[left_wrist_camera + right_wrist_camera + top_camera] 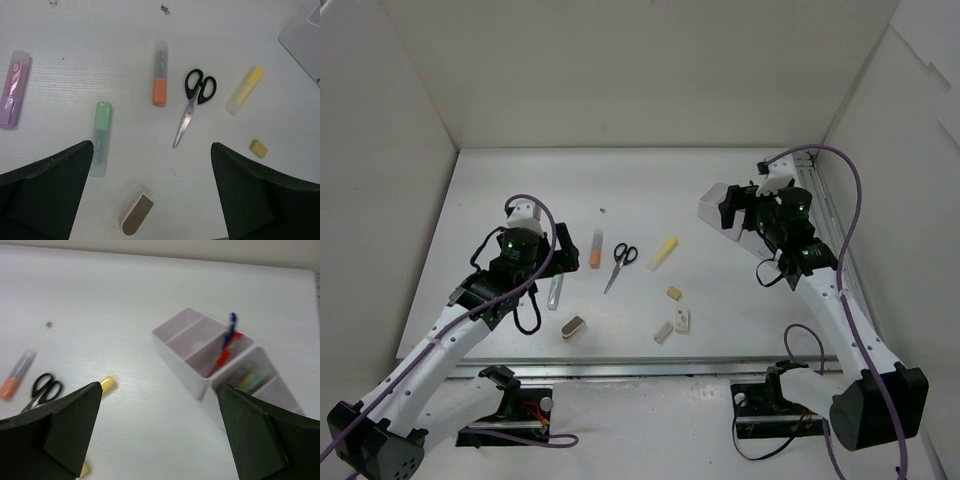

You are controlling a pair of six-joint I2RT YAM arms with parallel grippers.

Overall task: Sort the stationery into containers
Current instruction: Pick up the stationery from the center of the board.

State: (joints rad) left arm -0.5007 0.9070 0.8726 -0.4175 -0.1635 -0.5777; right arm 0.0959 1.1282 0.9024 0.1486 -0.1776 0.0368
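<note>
Loose stationery lies on the white table: black-handled scissors [620,262] [195,100], an orange marker [595,250] [160,80], a yellow marker [663,252] [245,90], a pale-green marker [101,137], a purple marker [12,87], small beige erasers [674,293] [258,148] and a metallic block [572,328] [136,213]. The white divided tray [200,347] stands at the right and holds a red and a blue pen [227,345]. My left gripper [151,145] is open and empty above the block. My right gripper [159,386] is open and empty beside the tray.
White walls enclose the table on three sides. Two more erasers [681,320] lie near the front edge. The tray's second section [247,380] holds coloured markers. A metal rail runs along the near edge [650,368].
</note>
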